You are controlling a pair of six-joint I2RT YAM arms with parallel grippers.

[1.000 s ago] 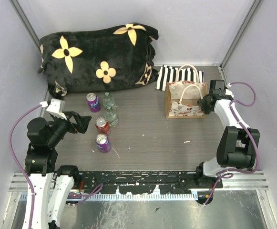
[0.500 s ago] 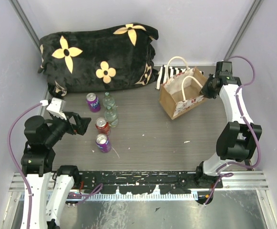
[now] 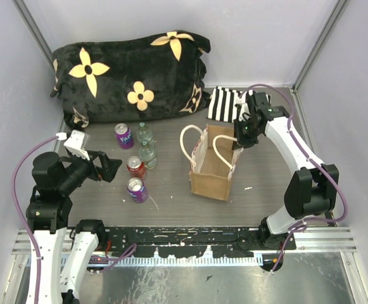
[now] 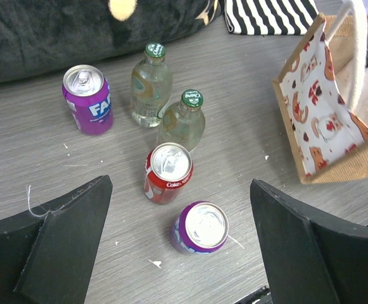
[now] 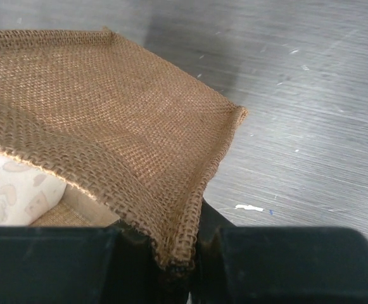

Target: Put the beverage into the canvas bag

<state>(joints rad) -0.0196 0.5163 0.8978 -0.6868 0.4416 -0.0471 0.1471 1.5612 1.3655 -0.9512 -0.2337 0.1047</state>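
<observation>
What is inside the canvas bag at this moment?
The top view looks into the canvas bag and shows only bare tan lining, no drink. A cream handle and the right gripper pinching the rim cover part of the interior.

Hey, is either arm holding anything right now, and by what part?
The right claw is shut on the canvas bag, pinching the top rim of its burlap wall. The left claw is open, holding nothing.
</observation>
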